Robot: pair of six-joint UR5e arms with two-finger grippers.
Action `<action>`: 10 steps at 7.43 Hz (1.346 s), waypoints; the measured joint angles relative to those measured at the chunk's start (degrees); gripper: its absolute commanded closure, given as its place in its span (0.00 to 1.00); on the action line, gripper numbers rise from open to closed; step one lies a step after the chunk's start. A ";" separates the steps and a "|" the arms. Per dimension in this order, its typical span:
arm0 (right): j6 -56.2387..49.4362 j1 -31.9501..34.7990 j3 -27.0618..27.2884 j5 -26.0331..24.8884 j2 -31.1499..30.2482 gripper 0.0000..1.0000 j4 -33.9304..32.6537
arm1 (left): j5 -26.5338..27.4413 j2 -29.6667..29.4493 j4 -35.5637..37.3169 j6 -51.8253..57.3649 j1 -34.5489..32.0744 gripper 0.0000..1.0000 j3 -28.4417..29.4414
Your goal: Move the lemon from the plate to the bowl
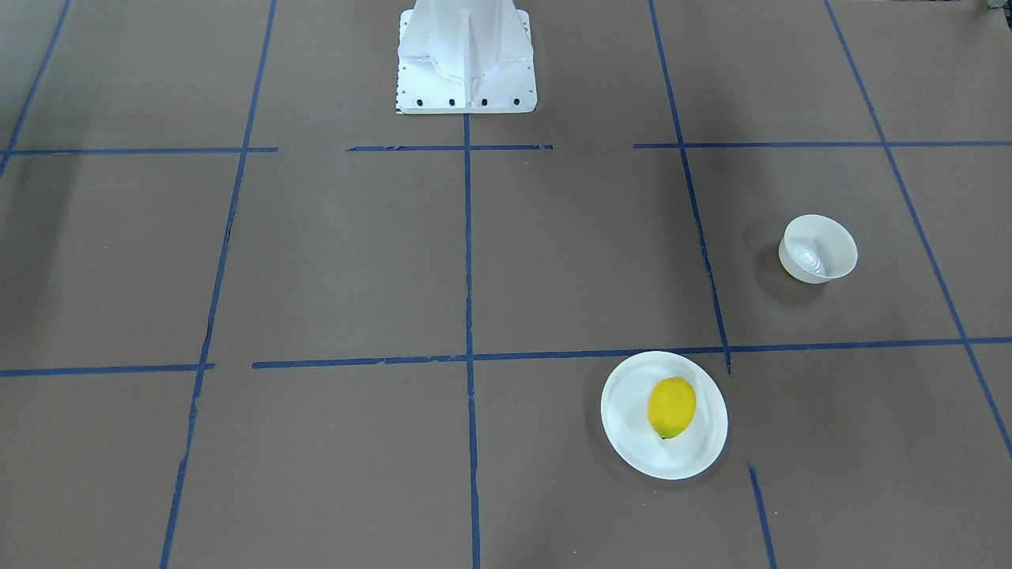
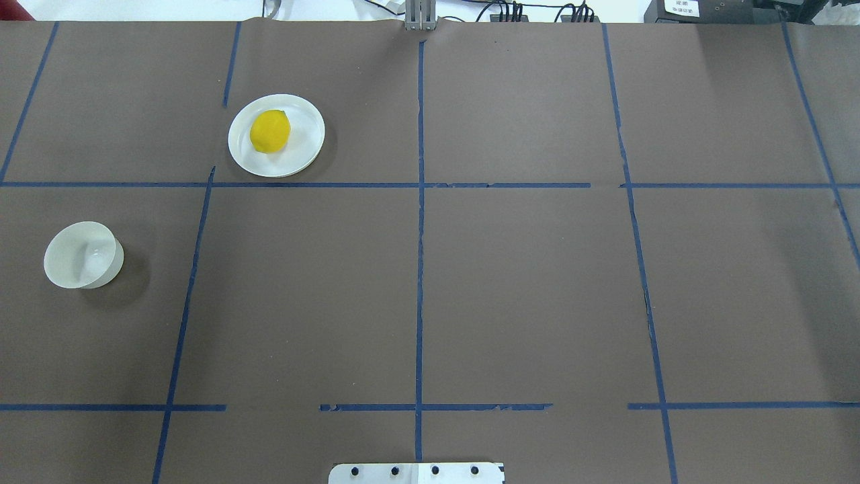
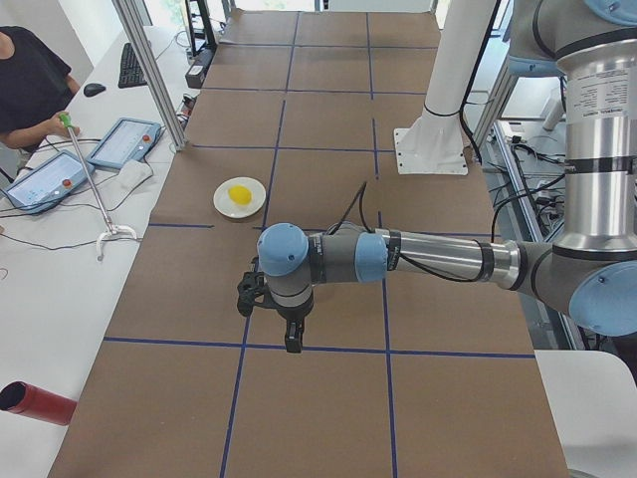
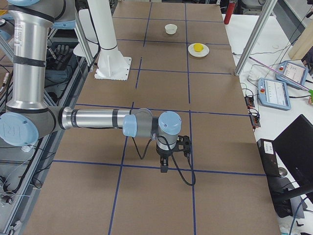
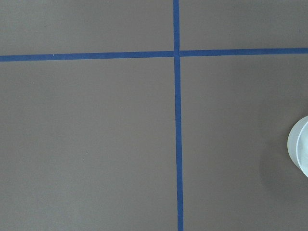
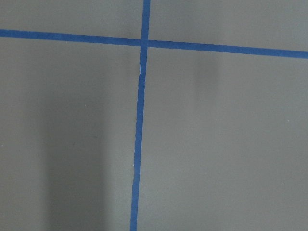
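One lemon [image 1: 672, 407] lies on its side near the middle of the plate [image 1: 700, 454], its greenish tip pointing away from the robot. It should handle as a firm, fairly light fruit with a waxy rind, and being rounded it is apt to roll or squirt out if pinched near either end. The safest hold is probably across its narrow waist, a finger on each long flank. The plate looks thin and light, so a downward push could make it skid on the paper-covered table [image 1: 356, 261]. The bowl [image 1: 818, 249] stands upright and empty, well apart from the plate, nearer the robot and on its left side. It is only about twice as wide as the fruit, so the release wants to be low and centred. The left gripper [image 3: 292, 339] hangs over bare table, away from the plate, and the right gripper [image 4: 164, 166] hangs far off. Both show only in distant side views, so I cannot tell how their jaws stand.
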 measured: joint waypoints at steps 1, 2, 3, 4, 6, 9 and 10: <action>0.00 0.00 0.00 0.00 0.00 0.00 0.00 | 0.22 0.05 -0.03 0.06 0.01 0.00 -0.18; 0.00 0.00 0.00 0.00 0.00 0.00 0.00 | 0.60 0.09 -0.04 0.15 0.03 0.00 -0.49; 0.00 0.00 0.00 0.00 0.00 0.00 0.00 | 0.79 0.14 -0.02 0.13 0.05 0.00 -0.53; 0.00 0.00 0.00 0.00 0.00 0.00 0.00 | 0.71 0.16 -0.09 0.10 0.09 0.00 -0.40; 0.00 0.00 0.00 0.00 0.00 0.00 0.00 | -1.43 0.11 -2.91 0.16 1.70 0.00 -1.00; 0.00 0.00 0.00 0.00 0.00 0.00 0.00 | -9.67 -7.95 -10.28 -6.94 13.37 0.02 0.45; 0.00 0.00 0.00 0.00 0.00 0.00 0.00 | -9.56 -14.46 -11.08 -11.28 18.81 0.02 2.76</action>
